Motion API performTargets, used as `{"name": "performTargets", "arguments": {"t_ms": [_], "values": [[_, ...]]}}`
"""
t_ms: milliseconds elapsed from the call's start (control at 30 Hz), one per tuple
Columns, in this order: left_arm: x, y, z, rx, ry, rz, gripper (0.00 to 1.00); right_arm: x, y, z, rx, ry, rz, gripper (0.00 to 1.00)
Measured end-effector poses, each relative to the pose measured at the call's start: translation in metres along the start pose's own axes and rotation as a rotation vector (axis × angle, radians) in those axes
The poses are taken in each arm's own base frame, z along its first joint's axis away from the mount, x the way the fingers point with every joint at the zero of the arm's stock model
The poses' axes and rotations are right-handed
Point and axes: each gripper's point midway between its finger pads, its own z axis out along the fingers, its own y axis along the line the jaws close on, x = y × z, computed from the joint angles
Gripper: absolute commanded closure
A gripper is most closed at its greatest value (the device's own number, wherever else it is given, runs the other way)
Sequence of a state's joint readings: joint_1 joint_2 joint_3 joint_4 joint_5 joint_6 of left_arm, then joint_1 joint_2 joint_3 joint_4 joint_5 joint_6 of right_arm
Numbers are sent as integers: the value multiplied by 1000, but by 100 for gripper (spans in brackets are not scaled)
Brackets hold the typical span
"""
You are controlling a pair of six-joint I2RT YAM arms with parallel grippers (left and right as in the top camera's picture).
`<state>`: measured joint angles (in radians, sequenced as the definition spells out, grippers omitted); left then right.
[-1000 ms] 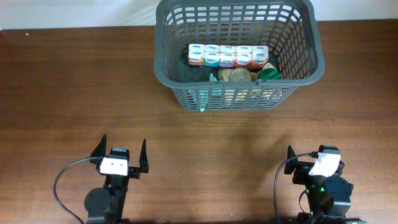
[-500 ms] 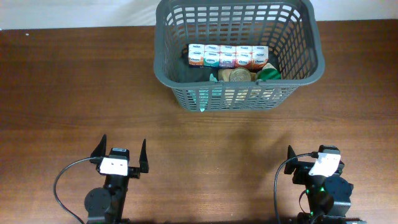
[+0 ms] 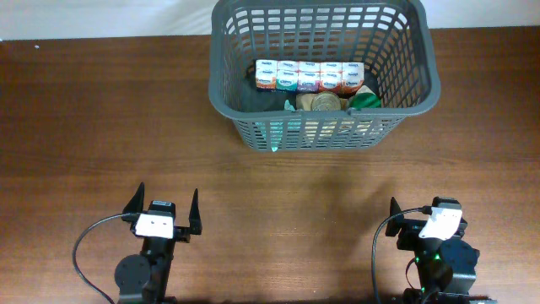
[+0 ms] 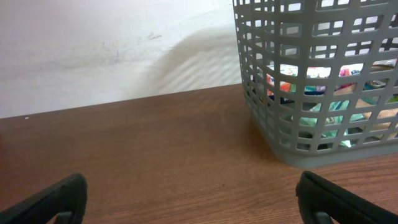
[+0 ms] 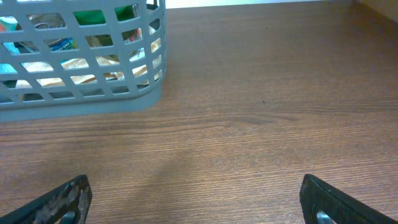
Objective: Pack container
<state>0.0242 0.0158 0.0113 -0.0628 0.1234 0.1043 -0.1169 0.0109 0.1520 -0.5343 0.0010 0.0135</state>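
**Grippers hovering open, container standing at twelve o'clock**

Both grippers are hovering well above the near edge of the table (image 3: pixel 101 127), well apart from the container. From overhead, the left gripper (image 3: pixel 167 196) is hovering at about seven o'clock with its two fingers spread wide and nothing between them. The right gripper (image 3: pixel 429 213) is hovering at about five o'clock. Its own wrist camera is showing its fingers (image 5: pixel 62 200) parted at the two lower corners of the picture, over bare wood.

The container (image 3: pixel 312 133) is standing upright at roughly twelve o'clock, nudging toward one, on the far part of the table. Inside it, a row of small boxes (image 3: pixel 309 76) is lying along the far side of the bottom. A round tan item (image 3: pixel 319 101) and a green packet (image 3: pixel 366 100) are lying against the near wall.

In the left wrist view the container (image 4: pixel 298 74) is showing at two o'clock. In the right wrist view it (image 5: pixel 81 102) is showing at ten o'clock.
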Motion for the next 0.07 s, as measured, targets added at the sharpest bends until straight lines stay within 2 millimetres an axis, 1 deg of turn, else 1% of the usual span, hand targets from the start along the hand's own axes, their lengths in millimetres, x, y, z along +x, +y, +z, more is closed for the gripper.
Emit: {"name": "performTargets", "arguments": {"t_ms": [67], "values": [[0,0,0,0,0,0,1,0,0,0,0,0,0,1]]}}
